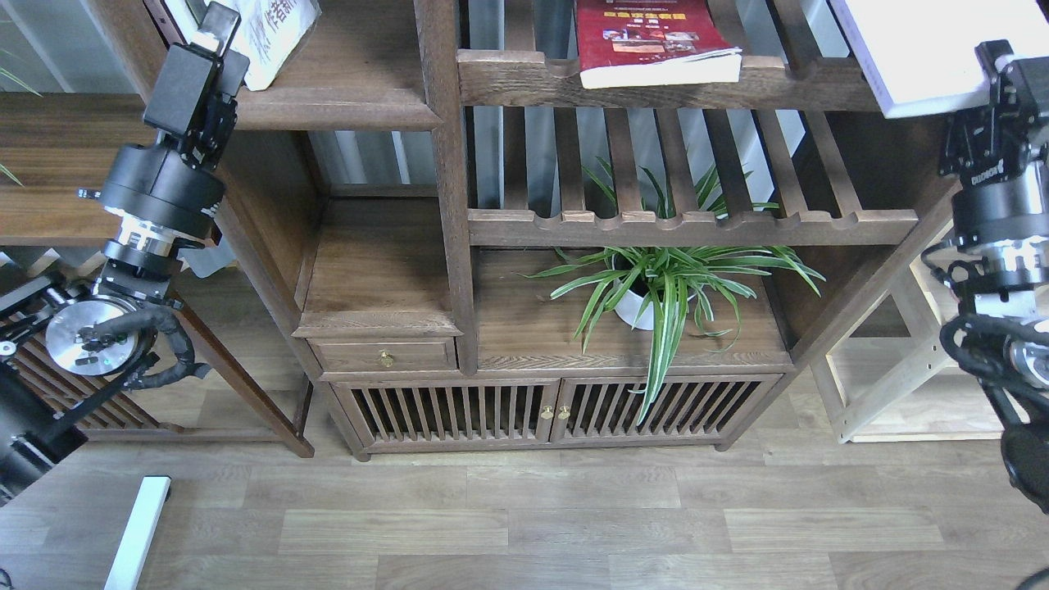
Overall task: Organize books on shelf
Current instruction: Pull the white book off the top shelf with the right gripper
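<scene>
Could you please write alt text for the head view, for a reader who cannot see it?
A dark wooden bookcase, seen from above: the right gripper holds a thick pale book at top right, the left gripper meets a white book at top left. A red book lies between them, above a potted plant.

The black left arm rises from the lower left, its two-finger left gripper [215, 33] at the top, fingers indistinct; the black right arm stands at the right edge, its right gripper [996, 70] raised, fingers likewise unclear.
</scene>
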